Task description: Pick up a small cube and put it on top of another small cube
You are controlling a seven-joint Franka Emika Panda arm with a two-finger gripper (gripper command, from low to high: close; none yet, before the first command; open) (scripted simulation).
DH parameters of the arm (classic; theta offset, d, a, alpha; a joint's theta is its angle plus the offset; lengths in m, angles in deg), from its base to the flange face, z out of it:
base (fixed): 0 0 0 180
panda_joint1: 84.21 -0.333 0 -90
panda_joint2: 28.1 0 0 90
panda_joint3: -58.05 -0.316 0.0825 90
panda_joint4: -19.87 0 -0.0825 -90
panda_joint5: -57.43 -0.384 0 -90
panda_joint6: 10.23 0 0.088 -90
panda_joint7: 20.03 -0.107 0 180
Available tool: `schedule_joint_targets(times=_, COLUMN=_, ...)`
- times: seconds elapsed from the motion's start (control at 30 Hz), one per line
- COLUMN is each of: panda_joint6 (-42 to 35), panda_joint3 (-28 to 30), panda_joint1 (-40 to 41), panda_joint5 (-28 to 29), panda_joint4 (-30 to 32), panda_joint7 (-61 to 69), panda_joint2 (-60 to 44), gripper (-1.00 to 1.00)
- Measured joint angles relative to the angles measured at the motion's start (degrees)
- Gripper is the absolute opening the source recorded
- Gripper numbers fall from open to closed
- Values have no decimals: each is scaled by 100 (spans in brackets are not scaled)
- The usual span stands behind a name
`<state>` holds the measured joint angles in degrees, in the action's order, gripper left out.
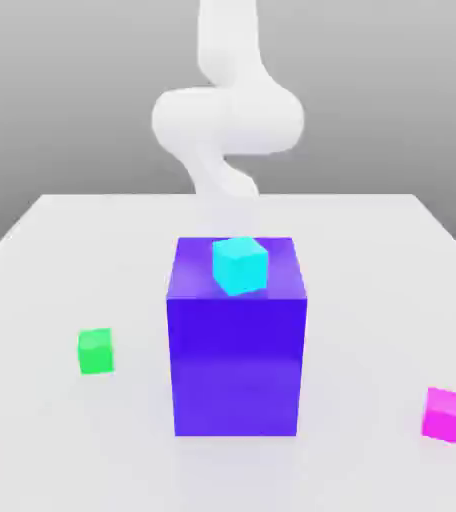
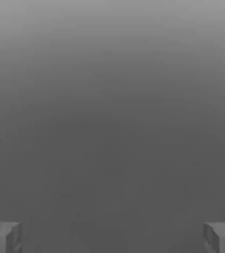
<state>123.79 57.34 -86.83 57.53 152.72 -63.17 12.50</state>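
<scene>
The gripper [image 2: 112, 237] stands wide open in the hand view: its two grey fingertips [image 2: 3, 237] sit at opposite edges of the picture with a broad gap between them, and nothing is held or touched (between them lies only plain grey surface). In the exterior view the white arm [image 1: 227, 115] rises behind a white table [image 1: 372, 260]. The small magenta-pink cube [image 1: 443, 414] rests on the table toward the exterior view's right, plain-faced and well apart from the other things. The small green cube [image 1: 96, 351], of the same size, rests on the table toward the exterior view's left. Between them stands a large blue-violet block [image 1: 236, 365], with a small cyan cube [image 1: 240, 265] sitting on its top face.
</scene>
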Motion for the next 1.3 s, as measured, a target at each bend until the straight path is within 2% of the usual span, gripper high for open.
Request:
schedule_joint_targets(times=0.57, panda_joint6=1533, panda_joint3=-865, panda_joint1=-1489, panda_joint5=151, panda_joint4=731, panda_joint7=1781, panda_joint2=-3562, gripper=0)
schedule_joint_targets(times=0.83, panda_joint6=2237, panda_joint3=-1150, panda_joint1=-2190, panda_joint5=678, panda_joint4=1057, panda_joint7=2273, panda_joint2=-5253, gripper=0)
schedule_joint_targets(times=1.0, panda_joint6=2977, panda_joint3=-796, panda_joint1=-2554, panda_joint5=1161, panda_joint4=907, panda_joint7=2008, panda_joint2=-6296, gripper=0)
schedule_joint_targets(times=1.03, panda_joint6=3098, panda_joint3=-717, panda_joint1=-2621, panda_joint5=1219, panda_joint4=874, panda_joint7=1964, panda_joint2=-6451, gripper=-100)
schedule_joint_targets(times=1.3, panda_joint6=2998, panda_joint3=-777, panda_joint1=-2574, panda_joint5=1175, panda_joint4=901, panda_joint7=1999, panda_joint2=-6331, gripper=-100)
